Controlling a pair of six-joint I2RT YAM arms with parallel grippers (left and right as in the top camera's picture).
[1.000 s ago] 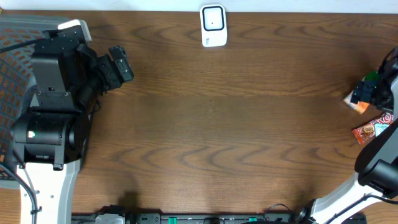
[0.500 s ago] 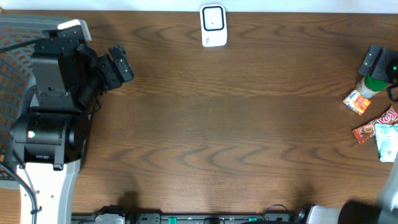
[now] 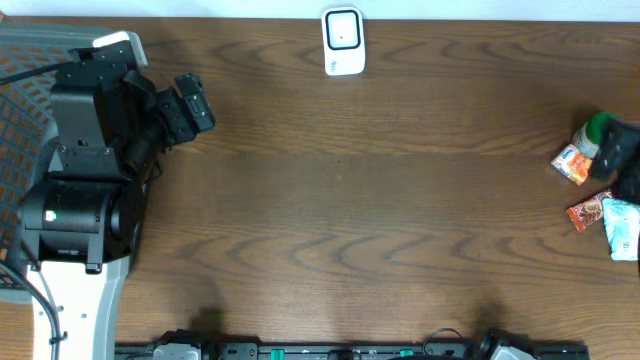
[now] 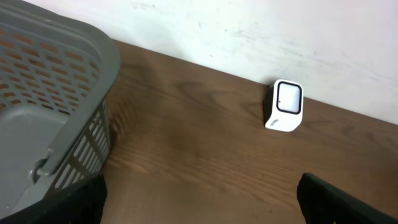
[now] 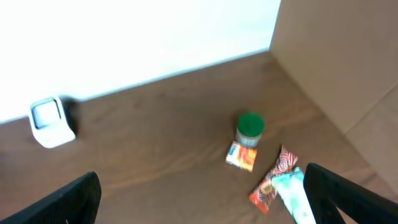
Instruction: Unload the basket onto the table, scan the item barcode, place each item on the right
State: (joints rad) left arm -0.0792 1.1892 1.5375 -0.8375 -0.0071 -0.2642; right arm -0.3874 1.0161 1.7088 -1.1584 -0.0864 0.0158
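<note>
Grippers: I see my left gripper (image 4: 200, 202) and right gripper (image 5: 202, 199) both spread wide, with nothing between the fingers.
Basket: the grey mesh basket (image 4: 50, 106) stands just beside my left gripper, at the left edge of the table (image 3: 340, 200).
Items: a green-lidded jar (image 5: 250, 129), an orange packet (image 5: 241, 155) just beside it, a red packet (image 5: 270, 180) and a pale blue pouch (image 5: 295, 196) are clustered near the table's right edge, ahead of my right gripper.
Scanner: the white scanner (image 4: 285, 106) stands upright at the table's far edge, well apart from the items.
</note>
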